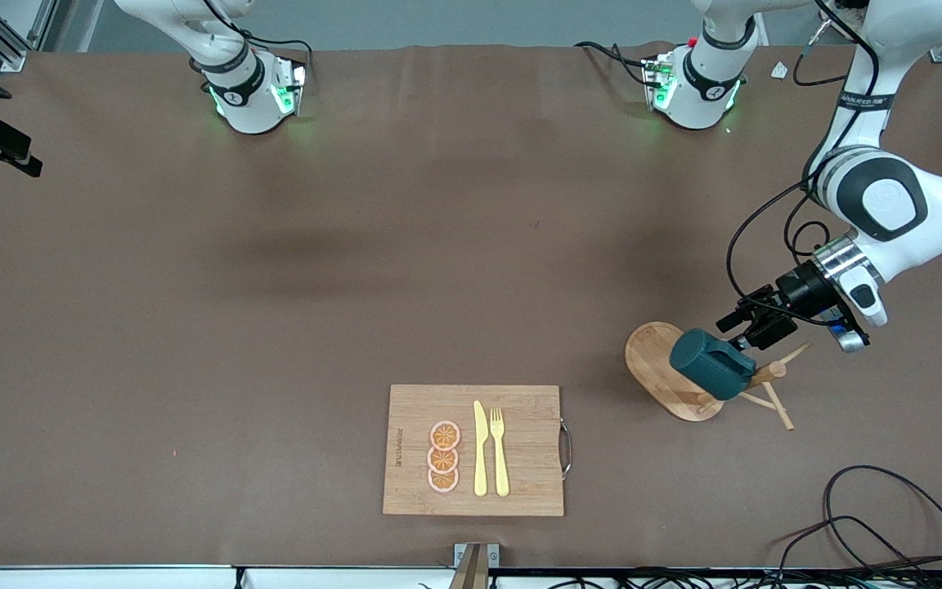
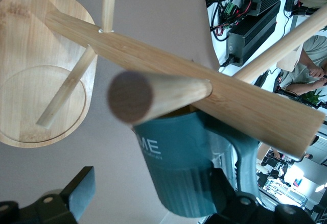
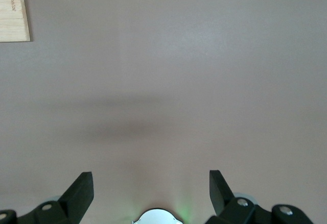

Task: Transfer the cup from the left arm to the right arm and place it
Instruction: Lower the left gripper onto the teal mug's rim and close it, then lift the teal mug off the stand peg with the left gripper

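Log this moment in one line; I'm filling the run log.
cup: hanging on mug tree | left end effector: open around cup | right end effector: open, waiting over bare table | handover: not yet done

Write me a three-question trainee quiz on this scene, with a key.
1. True or false: the left gripper is at the cup, which is on the rack.
2. What lies beside the knife on the board? A) fork B) spoon C) plate
3. Fill in: the right gripper, over the table, is ___ (open/shut).
Key: 1 true; 2 A; 3 open.
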You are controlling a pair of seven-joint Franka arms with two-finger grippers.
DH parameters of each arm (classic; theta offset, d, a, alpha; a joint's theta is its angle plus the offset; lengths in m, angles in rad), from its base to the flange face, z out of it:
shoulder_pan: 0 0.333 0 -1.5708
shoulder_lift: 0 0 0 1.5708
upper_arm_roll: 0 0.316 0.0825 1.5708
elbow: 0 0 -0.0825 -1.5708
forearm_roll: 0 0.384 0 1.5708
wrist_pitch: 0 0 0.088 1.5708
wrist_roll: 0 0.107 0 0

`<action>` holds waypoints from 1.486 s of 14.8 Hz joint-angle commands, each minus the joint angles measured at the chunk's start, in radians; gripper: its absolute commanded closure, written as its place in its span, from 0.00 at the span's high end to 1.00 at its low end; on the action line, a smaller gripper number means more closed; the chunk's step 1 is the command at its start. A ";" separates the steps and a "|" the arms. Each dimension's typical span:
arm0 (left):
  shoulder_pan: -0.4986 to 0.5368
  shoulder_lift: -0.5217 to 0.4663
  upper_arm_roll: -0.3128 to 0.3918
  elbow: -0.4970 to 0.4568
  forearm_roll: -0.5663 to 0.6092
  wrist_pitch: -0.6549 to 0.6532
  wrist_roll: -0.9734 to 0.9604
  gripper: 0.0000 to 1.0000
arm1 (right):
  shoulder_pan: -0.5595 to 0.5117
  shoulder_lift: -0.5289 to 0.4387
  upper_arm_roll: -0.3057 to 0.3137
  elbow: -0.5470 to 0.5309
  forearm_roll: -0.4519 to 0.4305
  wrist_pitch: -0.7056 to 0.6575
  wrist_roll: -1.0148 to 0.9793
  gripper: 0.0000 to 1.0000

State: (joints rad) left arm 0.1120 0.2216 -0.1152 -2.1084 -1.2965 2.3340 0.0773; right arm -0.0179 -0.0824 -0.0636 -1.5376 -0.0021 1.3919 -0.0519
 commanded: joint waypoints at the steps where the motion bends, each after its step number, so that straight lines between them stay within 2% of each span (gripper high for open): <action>1: -0.005 0.016 -0.012 0.033 -0.023 0.007 -0.033 1.00 | -0.002 -0.031 0.001 -0.024 0.010 0.002 -0.009 1.00; 18: -0.028 0.081 -0.023 0.082 -0.018 0.008 -0.064 1.00 | 0.004 -0.030 0.010 -0.022 0.008 0.004 -0.009 1.00; 20: -0.025 0.079 -0.023 0.082 -0.018 0.008 -0.063 0.97 | 0.004 -0.031 0.013 -0.022 0.008 0.004 -0.009 1.00; 22: -0.025 0.074 -0.023 0.079 -0.018 0.008 -0.064 0.89 | 0.004 -0.031 0.013 -0.022 0.008 0.004 -0.009 1.00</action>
State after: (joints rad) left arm 0.0921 0.2856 -0.1346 -2.0396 -1.2969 2.3341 0.0181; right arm -0.0164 -0.0829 -0.0507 -1.5374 -0.0021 1.3919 -0.0527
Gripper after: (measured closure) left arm 0.026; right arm 0.000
